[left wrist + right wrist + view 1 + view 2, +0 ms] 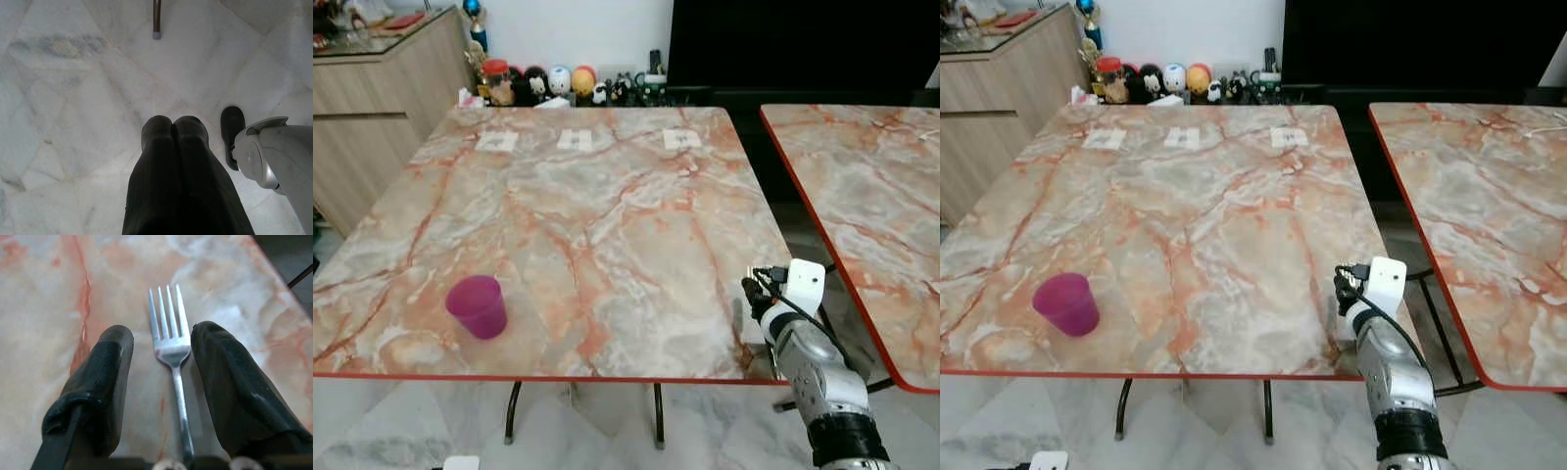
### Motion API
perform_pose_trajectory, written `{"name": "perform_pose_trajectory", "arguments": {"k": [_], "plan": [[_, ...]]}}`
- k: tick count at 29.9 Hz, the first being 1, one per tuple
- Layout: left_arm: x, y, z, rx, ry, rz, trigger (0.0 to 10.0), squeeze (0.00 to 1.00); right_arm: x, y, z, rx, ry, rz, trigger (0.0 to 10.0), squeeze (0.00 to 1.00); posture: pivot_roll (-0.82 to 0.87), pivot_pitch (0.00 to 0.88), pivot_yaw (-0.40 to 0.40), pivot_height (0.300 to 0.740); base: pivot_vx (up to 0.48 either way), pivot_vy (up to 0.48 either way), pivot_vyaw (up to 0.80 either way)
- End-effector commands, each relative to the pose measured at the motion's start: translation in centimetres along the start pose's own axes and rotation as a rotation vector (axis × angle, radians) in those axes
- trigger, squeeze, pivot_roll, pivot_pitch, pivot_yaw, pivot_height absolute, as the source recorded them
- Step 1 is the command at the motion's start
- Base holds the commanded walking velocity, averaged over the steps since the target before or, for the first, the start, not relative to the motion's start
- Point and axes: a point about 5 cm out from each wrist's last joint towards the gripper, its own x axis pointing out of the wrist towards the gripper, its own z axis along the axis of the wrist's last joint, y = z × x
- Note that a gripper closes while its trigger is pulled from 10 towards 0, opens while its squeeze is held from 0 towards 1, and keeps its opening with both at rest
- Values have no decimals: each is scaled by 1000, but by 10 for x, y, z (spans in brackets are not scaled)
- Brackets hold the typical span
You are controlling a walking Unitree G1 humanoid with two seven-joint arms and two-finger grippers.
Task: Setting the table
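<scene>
1. The fork [172, 357] is lying flat on the marble table [607, 215], near the table's right edge and toward its near right corner.
2. Its long axis is running along the same line as the right gripper's [161, 382] fingers. The tines are pointing away from the wrist, out over the tabletop, and the handle is running back toward the wrist between the fingers.
3. The right gripper is hovering at the table's near right corner [759, 294], its jaws standing wide apart, one finger [98, 382] on each side of the fork's neck. Neither finger is touching the fork, as far as the wrist view is showing.
4. The fork's handle end is passing out of sight under the gripper's base, so its full length is not showing.
5. A purple cup [478, 306] is standing upright near the table's front left, well apart from the fork.
6. The left gripper [173, 129] is hanging idle over the pale floor [73, 98], its two fingers pressing together with nothing between them.
7. A second marble table [871, 206] is standing to the right, across a narrow gap.
8. Small figurines [538, 83] are lining the far edge beyond the first table.
</scene>
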Motion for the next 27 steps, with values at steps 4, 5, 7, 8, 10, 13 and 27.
{"name": "perform_pose_trajectory", "arguments": {"k": [4, 5, 7, 8, 10, 13, 27], "plan": [[-2, 0, -8, 4, 26, -2, 10000, 0, 1, 1, -6, -8, 21, -1, 10000, 0, -11, 35, 3, 740, 0, 0, 0], [-2, 0, -8, 4, 26, -2, 10000, 0, 0, 0, -8, -8, 30, -7, 10000, 0, -12, 36, 3, 740, 0, 0, 0], [-2, 0, -8, 4, 26, -3, 10000, 0, 0, -1, -12, -9, 45, -8, 2157, 0, -10, 37, 4, 740, 0, 0, 0], [-2, 0, -8, 4, 26, -3, 10000, 0, 0, -1, -13, -10, 46, -6, 2157, 0, -10, 37, 4, 740, 0, 0, 0], [-2, 0, -8, 4, 27, -4, 10000, 0, 0, -1, -14, -11, 47, -7, 0, 0, -11, 37, 4, 740, 0, 0, 0], [-2, -1, -8, 5, 28, -7, 10000, 0, 0, 0, -15, -13, 52, -13, 0, 0, -10, 36, 4, 740, 0, 0, 0], [-2, -1, -9, 3, 33, -12, 10000, 0, -1, 0, -19, -20, 64, -15, 0, 0, -7, 36, 4, 740, 0, 0, 0]]}}
